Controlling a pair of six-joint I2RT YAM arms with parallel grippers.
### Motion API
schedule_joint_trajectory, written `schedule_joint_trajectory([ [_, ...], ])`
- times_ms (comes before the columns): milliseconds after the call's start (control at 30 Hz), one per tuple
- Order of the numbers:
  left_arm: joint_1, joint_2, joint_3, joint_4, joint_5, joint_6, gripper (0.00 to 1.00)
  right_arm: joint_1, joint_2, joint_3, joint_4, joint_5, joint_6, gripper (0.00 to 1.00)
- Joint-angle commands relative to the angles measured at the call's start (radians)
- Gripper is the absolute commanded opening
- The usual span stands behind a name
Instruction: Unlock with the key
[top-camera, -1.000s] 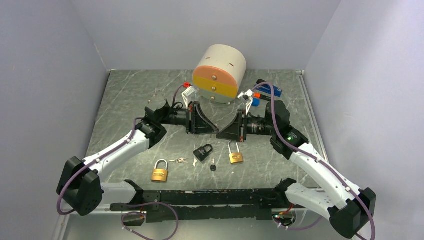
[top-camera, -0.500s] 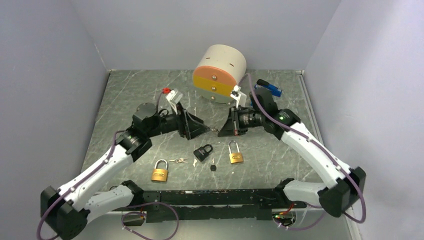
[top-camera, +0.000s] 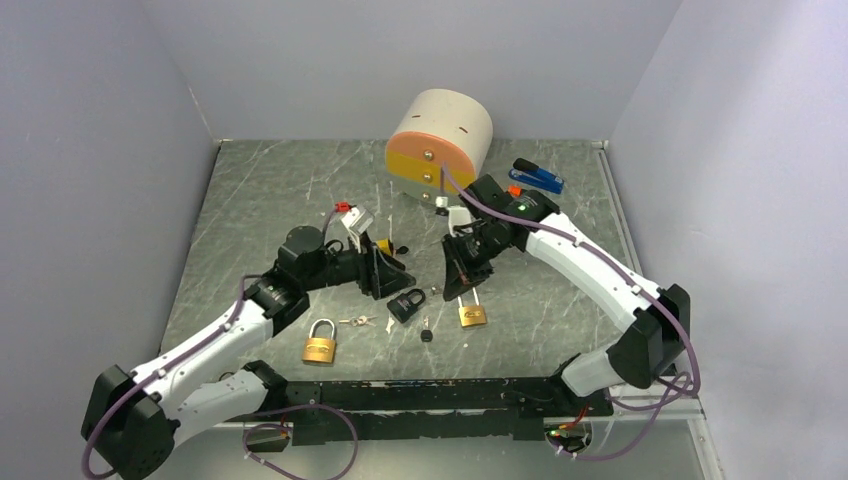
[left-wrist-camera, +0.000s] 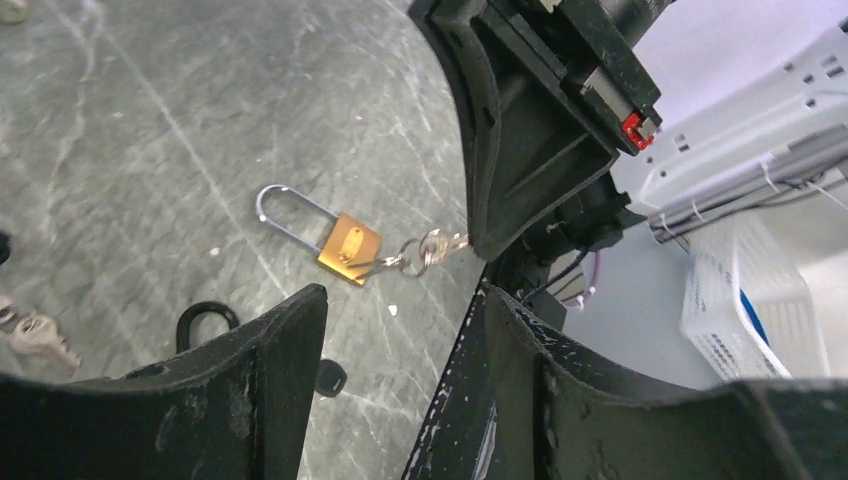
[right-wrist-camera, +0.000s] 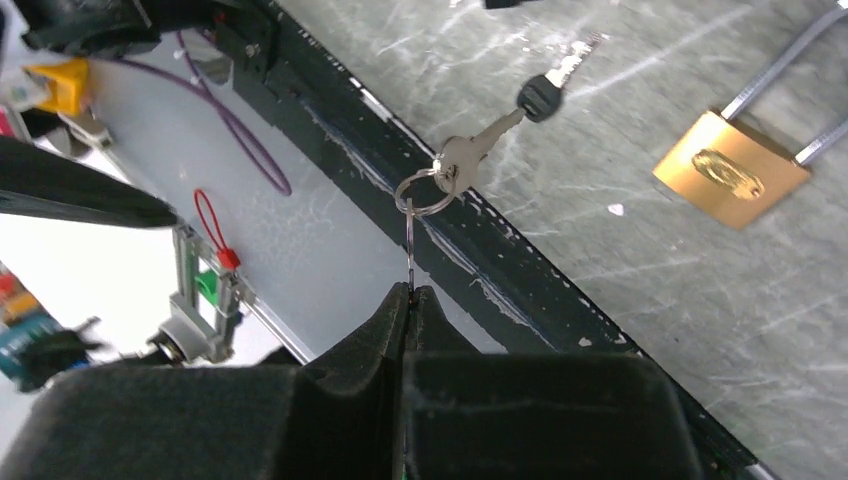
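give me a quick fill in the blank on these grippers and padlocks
1. The right gripper is ___ on the keys.
2. The left gripper is ___.
3. The table holds ___ brass padlocks.
4. The black padlock lies nearest the ___ gripper.

Missing words: shut; open; two; left

Two white-shelled limbs, the left arm (top-camera: 205, 340) and the right arm (top-camera: 600, 270), are jointed with chunky black housings (top-camera: 150, 425), and a purple cable (top-camera: 690, 348) runs along each. A green status light (top-camera: 521, 207) glows on the right arm's black forearm section. A white bracket (top-camera: 360, 222) with a red tab (top-camera: 343, 208) sits at the left wrist. The left tool (left-wrist-camera: 400, 300) has angular matte-black fingers (left-wrist-camera: 250, 390), their edges scuffed with pale flecks; the right tool (right-wrist-camera: 410, 292) is likewise black.
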Motion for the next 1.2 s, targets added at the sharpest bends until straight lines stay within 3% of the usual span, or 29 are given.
schedule_joint_trajectory([
  [0,-0.004,0.047,0.002,0.268,0.195,-0.022,0.62,0.080,0.035,0.109,-0.071,-0.007,-0.106,0.00],
  [100,-0.003,0.069,-0.023,0.402,0.260,-0.066,0.62,0.123,0.042,0.154,-0.065,-0.033,-0.133,0.00],
  [267,-0.004,0.119,-0.008,0.429,0.399,-0.098,0.54,0.149,0.053,0.214,-0.074,-0.061,-0.173,0.00],
  [367,-0.004,0.119,0.008,0.366,0.478,-0.055,0.50,0.149,0.059,0.242,-0.079,-0.112,-0.205,0.00],
  [500,-0.004,0.081,0.045,0.212,0.476,0.048,0.51,0.152,0.025,0.243,-0.034,-0.227,-0.223,0.00],
  [667,-0.003,0.078,0.063,0.204,0.503,0.058,0.49,0.152,0.014,0.245,-0.026,-0.256,-0.241,0.00],
  [1000,-0.004,0.098,0.102,0.149,0.561,0.075,0.04,0.152,0.000,0.235,-0.010,-0.274,-0.247,0.00],
  [1167,-0.004,0.094,0.084,0.220,0.598,0.010,0.03,0.153,-0.032,0.225,0.081,-0.256,-0.190,0.00],
])
